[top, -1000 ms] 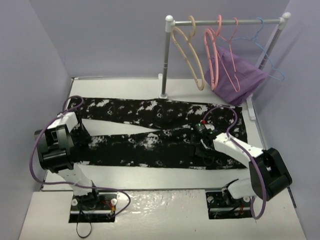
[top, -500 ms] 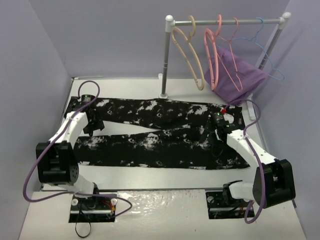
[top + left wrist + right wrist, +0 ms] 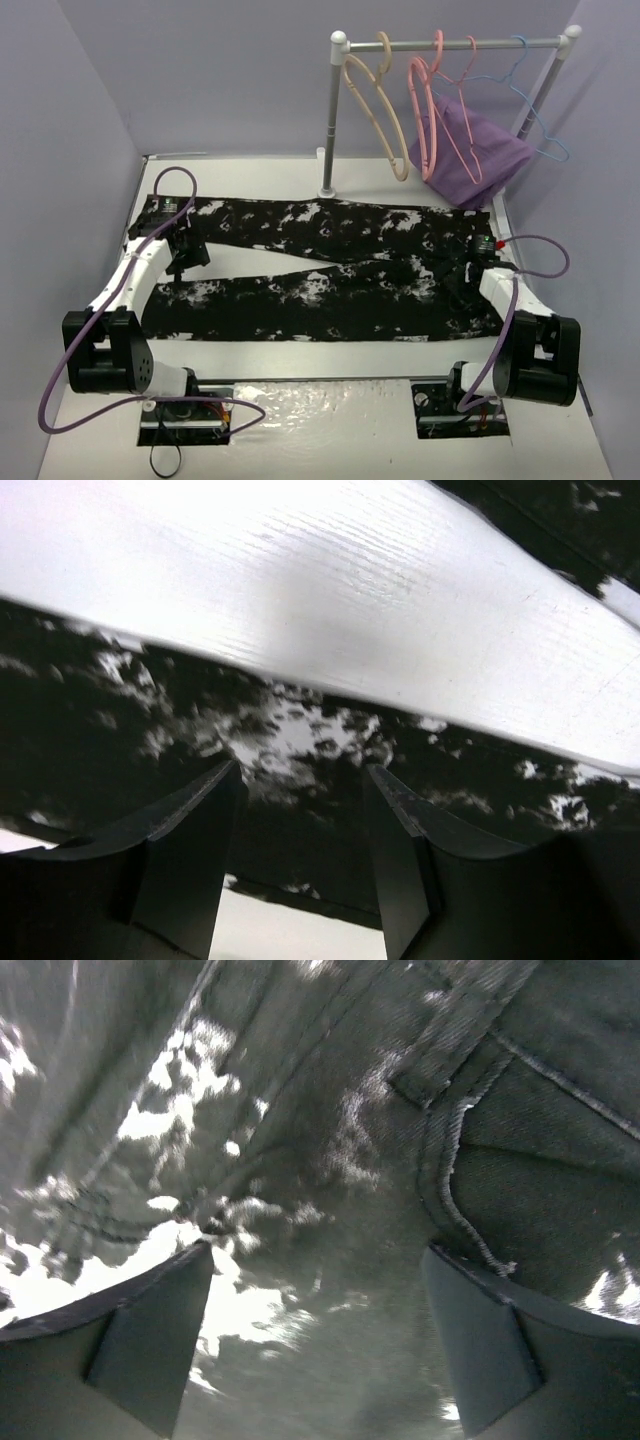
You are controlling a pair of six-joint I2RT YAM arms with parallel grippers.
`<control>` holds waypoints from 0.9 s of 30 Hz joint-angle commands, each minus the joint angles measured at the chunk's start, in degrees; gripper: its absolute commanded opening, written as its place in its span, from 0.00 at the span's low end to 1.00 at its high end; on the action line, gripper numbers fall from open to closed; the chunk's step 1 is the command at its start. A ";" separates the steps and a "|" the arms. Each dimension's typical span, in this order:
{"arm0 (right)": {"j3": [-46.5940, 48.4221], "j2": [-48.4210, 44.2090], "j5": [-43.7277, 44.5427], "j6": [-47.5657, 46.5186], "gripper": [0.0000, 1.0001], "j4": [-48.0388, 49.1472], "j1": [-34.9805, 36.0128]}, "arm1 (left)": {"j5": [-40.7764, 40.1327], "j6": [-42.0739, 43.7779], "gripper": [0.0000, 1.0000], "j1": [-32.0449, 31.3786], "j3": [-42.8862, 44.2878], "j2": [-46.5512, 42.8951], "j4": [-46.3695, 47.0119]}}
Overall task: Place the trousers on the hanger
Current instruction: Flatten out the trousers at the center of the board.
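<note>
trousers flat on table | left gripper fingers apart above 1 leg | right gripper fingers wide over waistband | hanger on rail

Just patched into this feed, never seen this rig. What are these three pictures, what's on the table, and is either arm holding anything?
These are two robot arms bolted at the near edge of a white table. The wide picture is from a camera above and behind them; the two dark close-ups are from cameras on the wrists, looking past each gripper's two fingers. The trousers, black with white blotches, lie flat across the table. The left gripper is near the leg ends, the right gripper over the waist end. Both are open above the fabric; neither holds anything. The beige hanger hangs on the rail at the back, beside pink hangers and a purple cloth.
</note>
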 commanded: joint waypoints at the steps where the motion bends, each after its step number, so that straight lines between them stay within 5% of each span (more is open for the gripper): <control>1: -1.94 1.10 5.78 -0.43 0.86 -6.27 -7.86 | -0.16 0.28 0.49 0.19 2.75 -1.05 -0.54; 10: 11.50 1.51 8.04 -10.69 0.82 -6.26 -0.66 | 4.00 -1.44 0.49 -2.31 8.72 5.59 6.07; 16: 17.89 1.89 7.66 -15.33 0.78 -4.51 5.66 | 3.07 -2.62 0.49 -2.45 20.04 17.80 10.76; 27: 22.51 14.96 4.65 -21.03 0.75 8.19 6.88 | -3.06 -0.31 0.49 -1.67 34.75 40.35 12.84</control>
